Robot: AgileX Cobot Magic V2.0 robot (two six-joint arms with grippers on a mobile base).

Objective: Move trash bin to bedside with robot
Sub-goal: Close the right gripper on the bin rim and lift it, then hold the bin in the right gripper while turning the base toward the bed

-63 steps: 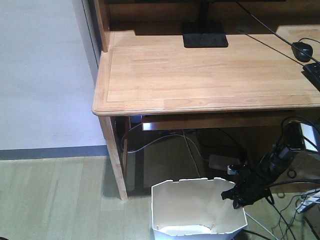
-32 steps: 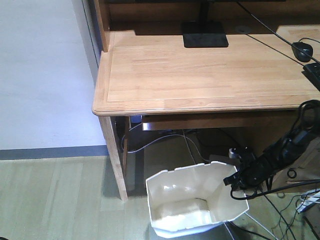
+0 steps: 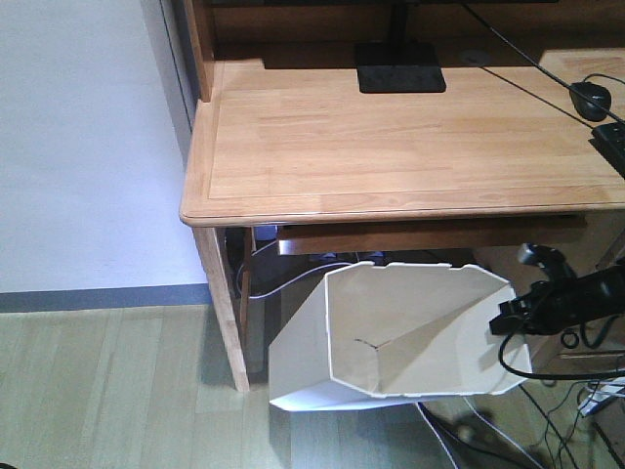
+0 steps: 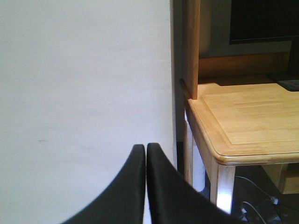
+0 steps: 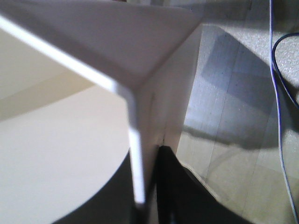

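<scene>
The white trash bin hangs tilted above the floor in front of the desk, its cream inside facing the front camera. My right gripper, a slim black arm with a looping cable, is shut on the bin's right rim. In the right wrist view the thin bin wall runs between the two black fingers of the right gripper. My left gripper is shut on nothing and points at a white wall. The bedside is out of view.
A light wooden desk stands just behind the bin, with a monitor stand, a mouse and a keyboard corner on top. Its leg is left of the bin. Cables trail on the floor at right.
The bin has come up off the floor and tipped over, its opening swinging toward the camera. My right gripper rose and moved right with the rim.
</scene>
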